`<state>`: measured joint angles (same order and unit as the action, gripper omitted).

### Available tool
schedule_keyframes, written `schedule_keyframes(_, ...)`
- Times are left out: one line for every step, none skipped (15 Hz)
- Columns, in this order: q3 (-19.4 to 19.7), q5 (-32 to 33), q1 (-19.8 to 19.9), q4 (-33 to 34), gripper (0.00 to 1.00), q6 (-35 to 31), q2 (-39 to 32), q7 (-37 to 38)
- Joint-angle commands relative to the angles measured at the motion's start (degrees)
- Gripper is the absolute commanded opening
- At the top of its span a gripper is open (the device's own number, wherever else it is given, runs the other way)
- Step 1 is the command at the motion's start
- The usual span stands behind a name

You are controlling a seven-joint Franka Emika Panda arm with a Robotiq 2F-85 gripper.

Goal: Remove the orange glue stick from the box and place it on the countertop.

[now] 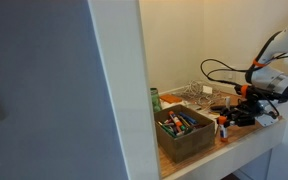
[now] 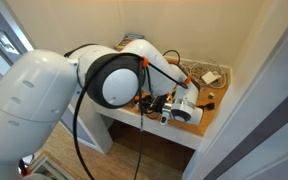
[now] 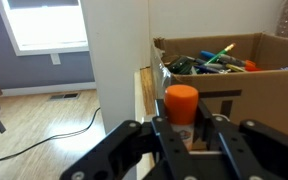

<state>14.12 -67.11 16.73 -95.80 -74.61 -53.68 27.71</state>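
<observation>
My gripper (image 3: 188, 130) is shut on the orange glue stick (image 3: 181, 103), which stands upright between the fingers with its orange cap up. The dark-brown box (image 3: 246, 76), full of colourful markers and pens, stands just behind and to the right of it in the wrist view. In an exterior view the gripper (image 1: 230, 117) holds the glue stick (image 1: 224, 127) low over the wooden countertop (image 1: 239, 143), beside the box (image 1: 185, 133), near the front edge. Whether the stick touches the countertop cannot be told. The stick's orange cap shows at the fingertips in an exterior view.
A green bottle (image 1: 155, 100) stands at the back by the white wall. A wire item and small objects (image 1: 196, 93) lie at the back of the countertop. White walls close in the alcove. The counter's front edge (image 3: 143, 95) has open space beneath it.
</observation>
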Motion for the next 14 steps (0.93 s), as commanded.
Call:
schedule_keyframes(-1.00, -1.70, 1.46, 3.06, 0.08, 1.27, -2.40, 0.17)
schedule_keyframes(-1.15, -1.78, 1.58, 3.39, 0.08, 1.30, -2.73, 0.01)
schedule_keyframes(-1.30, -1.90, 1.78, 3.64, 0.08, 1.58, -2.97, 0.02)
schedule_keyframes(-1.39, -1.90, 1.88, 3.97, 0.08, 1.66, -3.26, -0.17)
schedule_keyframes(-1.51, -2.00, 2.01, 4.19, 0.08, 2.01, -3.45, -0.11)
schedule_keyframes(-1.63, -2.07, 2.13, 4.36, 0.08, 2.17, -3.57, -0.32)
schedule_keyframes(-1.76, -2.10, 2.24, 4.52, 0.08, 2.33, -3.70, -0.39)
schedule_keyframes(-1.88, -2.08, 2.32, 4.71, 0.08, 2.44, -3.85, -0.65)
schedule_keyframes(-1.94, -2.14, 2.38, 4.85, 0.08, 2.51, -4.00, -0.79)
schedule_keyframes(-1.97, -2.11, 2.41, 5.03, 0.08, 2.66, -4.15, -0.91)
schedule_keyframes(-1.97, -2.08, 2.43, 5.26, 0.08, 2.71, -4.31, -0.96)
schedule_keyframes(-1.95, -2.03, 2.42, 5.40, 0.39, 2.69, -4.41, -1.07)
schedule_keyframes(-1.89, -1.90, 2.39, 5.46, 0.58, 2.70, -4.40, -1.08)
schedule_keyframes(-1.80, -1.66, 2.32, 5.56, 0.63, 2.67, -4.35, -1.22)
